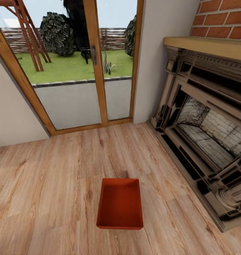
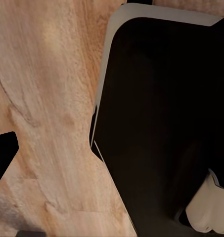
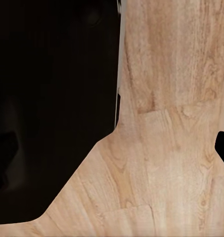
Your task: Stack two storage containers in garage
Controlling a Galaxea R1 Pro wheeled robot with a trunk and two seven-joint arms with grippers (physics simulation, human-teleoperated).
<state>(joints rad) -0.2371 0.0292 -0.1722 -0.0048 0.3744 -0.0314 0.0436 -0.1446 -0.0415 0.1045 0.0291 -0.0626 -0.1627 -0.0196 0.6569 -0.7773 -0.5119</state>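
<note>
Grippers: jaw state indeterminable in wrist views; one storage container (image 1: 120, 204) lies on wood-plank floor (image 1: 46, 184) near fireplace (image 1: 205, 134); step: approach; next: lower arms, grasp its walls.

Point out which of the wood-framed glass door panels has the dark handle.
The left glass door panel: the dark handle sits on its right-hand frame at the centre, while the narrower right panel shows none.

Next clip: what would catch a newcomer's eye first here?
A red-orange container sits alone and open-topped on the light wood floor, low in the middle of the head view. To its right stands an ornate dark fireplace under red brick; behind it, a glazed wood-framed door shows a garden lawn.
</note>
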